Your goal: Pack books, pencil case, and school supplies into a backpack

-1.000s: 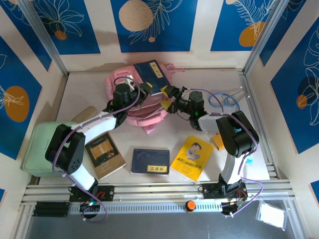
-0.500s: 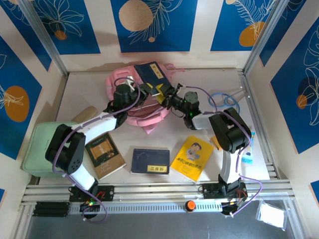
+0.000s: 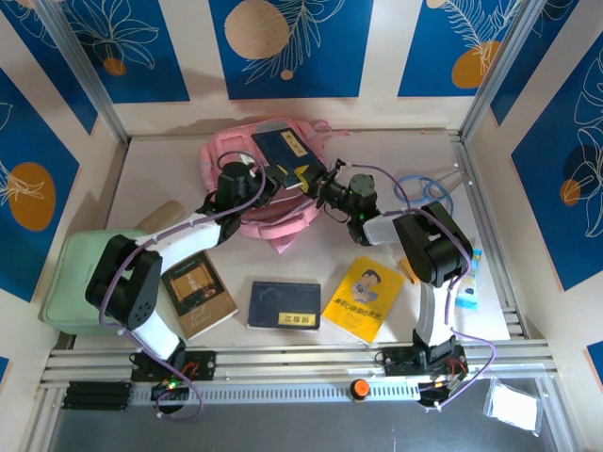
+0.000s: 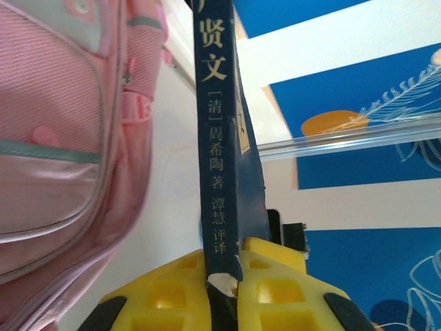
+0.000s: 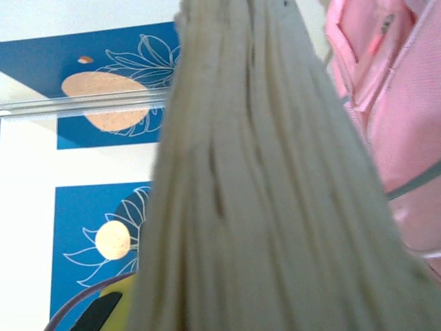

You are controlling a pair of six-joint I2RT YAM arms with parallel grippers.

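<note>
A navy book is held tilted over the top of the pink backpack. My left gripper is shut on its lower corner; in the left wrist view the spine runs up from between my yellow fingers, with the backpack to the left. My right gripper is shut on the same book's lower right edge, and its page edges crowd the right wrist view beside the backpack. The brown book, a second navy book and the yellow book lie near the front. The tan pencil case lies at the left.
A mint-green soft case sits at the left edge. A blue cable lies at the right. A small orange item and a small blue-and-white item lie near the right arm. Metal frame rails border the table.
The right gripper has moved in to the navy book's edge and closed on it. The book has tilted slightly flatter over the backpack. The left arm has barely moved.
</note>
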